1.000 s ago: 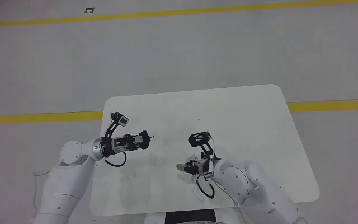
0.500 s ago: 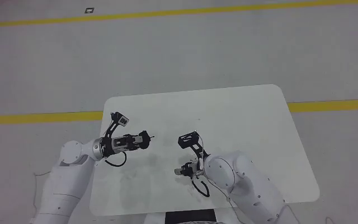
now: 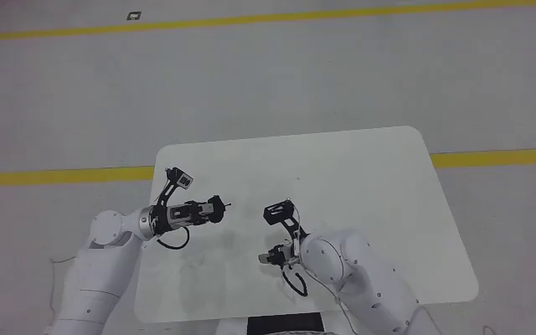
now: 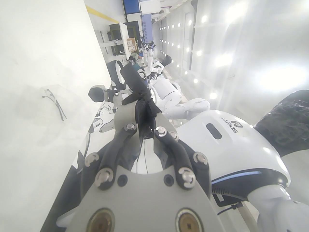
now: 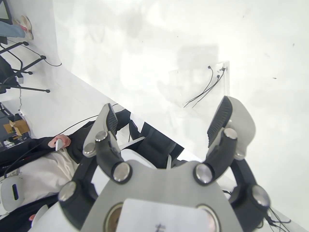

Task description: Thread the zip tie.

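Close to the front edge of the white table (image 3: 377, 184), the right claw (image 5: 166, 105) hangs with its fingers spread wide apart. Off to its left, the left claw (image 4: 142, 108) is clamped tight on a black zip tie (image 4: 131, 98). Farther out, a few loose zip ties (image 5: 207, 86) lie on the tabletop.

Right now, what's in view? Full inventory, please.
zip tie: 1, black, clamped in left gripper
loose zip ties: about 3, black, lying in clear tray
clear tray: 1, transparent, on table
table: 1, white, under both arms
floor lines: 2, yellow, beyond and beside table
left gripper: 1, grey and black, shut, over table's left side
right gripper: 1, grey and black, open, empty, near table's front edge
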